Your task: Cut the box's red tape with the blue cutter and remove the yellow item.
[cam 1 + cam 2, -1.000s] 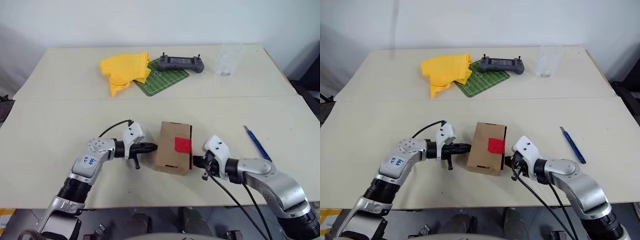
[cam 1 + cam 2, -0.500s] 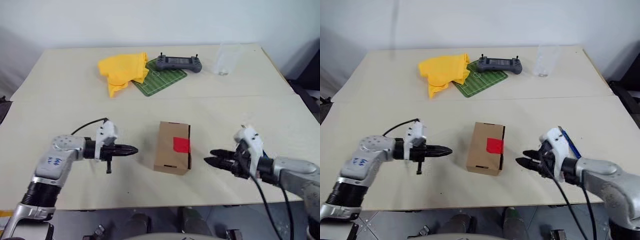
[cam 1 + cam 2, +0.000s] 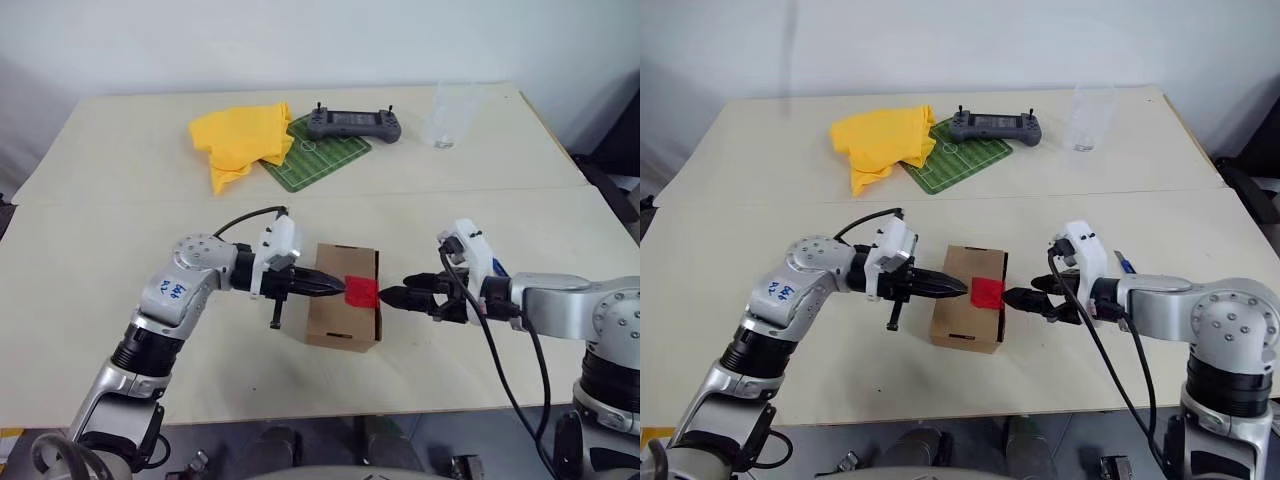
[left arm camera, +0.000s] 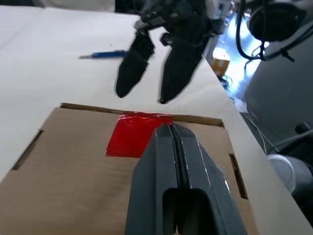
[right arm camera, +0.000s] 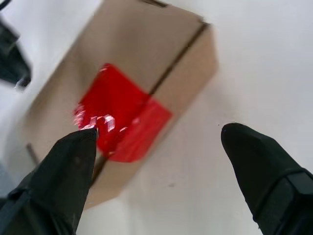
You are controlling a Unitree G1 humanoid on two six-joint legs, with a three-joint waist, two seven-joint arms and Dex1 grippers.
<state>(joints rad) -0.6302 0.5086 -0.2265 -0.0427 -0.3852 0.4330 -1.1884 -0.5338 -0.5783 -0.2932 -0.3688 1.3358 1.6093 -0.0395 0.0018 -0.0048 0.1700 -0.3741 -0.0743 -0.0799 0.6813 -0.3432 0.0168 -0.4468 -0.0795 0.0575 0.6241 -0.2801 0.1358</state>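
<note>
The brown cardboard box [image 3: 338, 322] lies flat at the table's middle front, with the red tape [image 3: 362, 291] across its right top edge. My left gripper [image 3: 335, 289] is shut and empty. It reaches in from the left, its tip over the box top at the tape's near edge [image 4: 139, 139]. My right gripper [image 3: 392, 296] comes from the right, open, its fingertips [image 4: 131, 73] just off the taped edge. The blue cutter [image 4: 105, 54] lies on the table behind my right wrist. The yellow item is at the back left of the table.
At the back of the table lie a yellow cloth [image 3: 240, 142], a green mat [image 3: 313, 160], a grey controller [image 3: 354, 123] and a clear cup [image 3: 446, 115]. A seam [image 3: 120, 200] crosses the table between them and the box.
Both grippers have risen and closed in on the box top from either side after swinging out wide. The right gripper has opened. The box has stayed put.
</note>
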